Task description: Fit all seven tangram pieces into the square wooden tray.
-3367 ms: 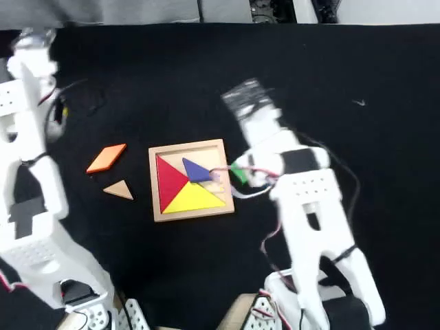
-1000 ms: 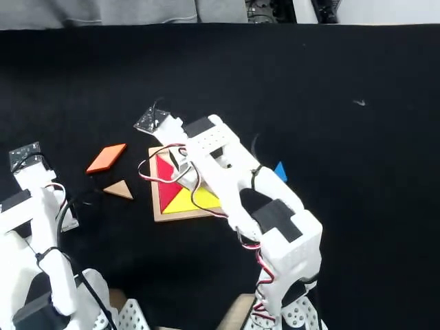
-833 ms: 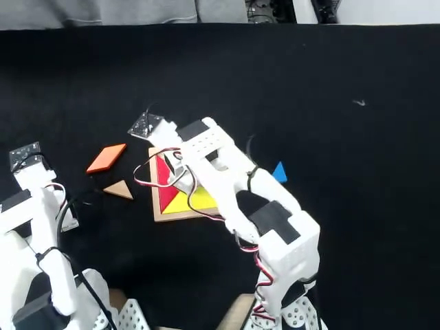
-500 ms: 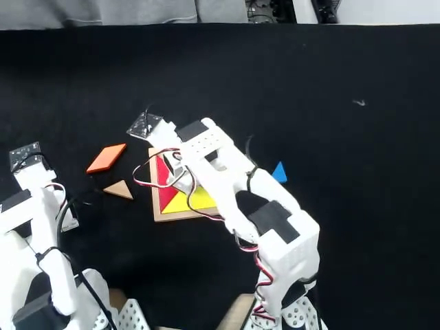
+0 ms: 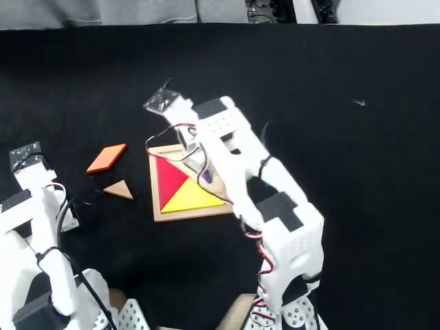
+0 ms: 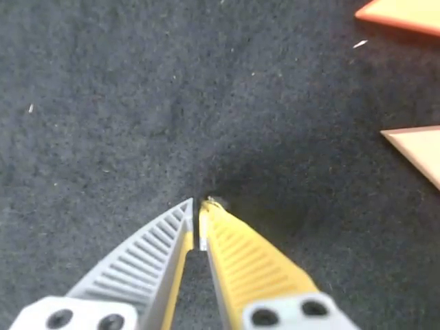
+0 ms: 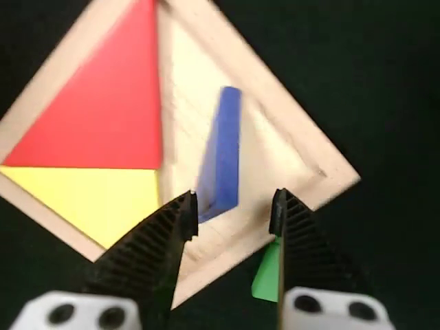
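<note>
While the right end effector point(image 7: 234, 201) hangs open over it, the tilted blue tangram piece point(image 7: 223, 148) looks stiff and light, best pinched across its flat faces.

High view: you look down from a fixed spot over the black table point(image 5: 357, 172), with both arms' bases at your near edge.
Left wrist view: you sit close above the table, facing out along the left gripper point(image 6: 199, 206).
Right wrist view: you look steeply down past the right gripper point(image 7: 230, 203), close over the wooden tray point(image 7: 320, 155).
Shared, high and right wrist: the wooden tray.
Shared, high and left wrist: the orange piece point(image 5: 106, 158) and the tan triangle point(image 5: 119, 190).
</note>
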